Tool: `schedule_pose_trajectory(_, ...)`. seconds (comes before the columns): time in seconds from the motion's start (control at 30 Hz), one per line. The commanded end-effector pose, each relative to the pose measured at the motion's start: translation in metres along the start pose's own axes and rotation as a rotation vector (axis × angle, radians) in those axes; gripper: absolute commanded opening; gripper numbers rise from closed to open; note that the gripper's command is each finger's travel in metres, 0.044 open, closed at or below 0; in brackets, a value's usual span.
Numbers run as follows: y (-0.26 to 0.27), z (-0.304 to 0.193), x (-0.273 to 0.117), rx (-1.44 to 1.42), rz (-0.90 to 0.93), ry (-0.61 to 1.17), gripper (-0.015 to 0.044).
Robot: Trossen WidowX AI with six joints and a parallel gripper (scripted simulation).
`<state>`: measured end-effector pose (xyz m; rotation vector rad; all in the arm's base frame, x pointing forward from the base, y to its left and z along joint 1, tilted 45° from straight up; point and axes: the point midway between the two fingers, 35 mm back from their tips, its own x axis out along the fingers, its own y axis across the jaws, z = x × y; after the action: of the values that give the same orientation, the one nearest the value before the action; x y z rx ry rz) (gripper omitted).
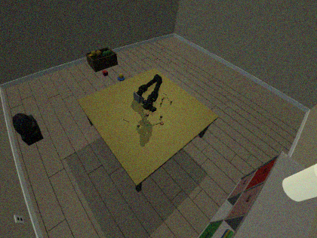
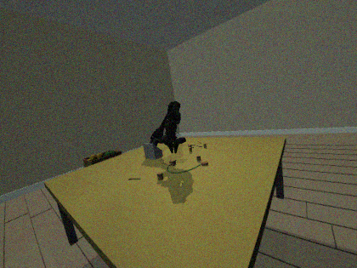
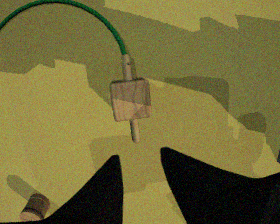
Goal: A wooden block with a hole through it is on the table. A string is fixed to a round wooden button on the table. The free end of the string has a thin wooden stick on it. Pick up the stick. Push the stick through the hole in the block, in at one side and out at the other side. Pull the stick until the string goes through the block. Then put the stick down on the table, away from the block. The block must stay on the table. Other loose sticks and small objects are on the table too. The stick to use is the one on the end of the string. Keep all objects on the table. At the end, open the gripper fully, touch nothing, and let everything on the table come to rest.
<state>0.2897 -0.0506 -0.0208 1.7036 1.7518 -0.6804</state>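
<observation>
The wooden block [image 3: 130, 102] [image 2: 172, 162] sits on the table. The thin stick [image 3: 134, 131] runs through it: a short bare end sticks out on the side toward my fingers. Its other end, in the wrist view, comes out of the far side and joins the green string [image 3: 98, 19] [image 2: 183, 172]. The string curves over the table to the round button [image 2: 204, 163] [image 1: 161, 123]. My gripper [image 3: 140, 158] [image 2: 173, 152] is partly open and empty. Its fingertips are just short of the bare stick end, one to each side of its line. The hole's inside is hidden.
A small brown cylinder [image 3: 35, 207] lies beside the left finger in the wrist view. Other small cylinders [image 2: 160, 176] [image 2: 198, 158] stand around. A loose stick [image 2: 134, 179] [image 1: 125, 120] lies to the left. A grey box [image 2: 152, 151] [image 1: 137, 97] is beside the arm. Shadows cover the work area.
</observation>
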Motion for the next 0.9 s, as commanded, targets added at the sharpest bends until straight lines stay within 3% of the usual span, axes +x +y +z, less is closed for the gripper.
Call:
schedule_pose_trajectory(0.0, 0.001, 0.0, 0.007, 0.006, 0.002, 0.003, 0.0122)
schedule_pose_trajectory(0.87, 0.0, -0.002, 0.05, 0.006, 0.003, 0.007, 0.0122)
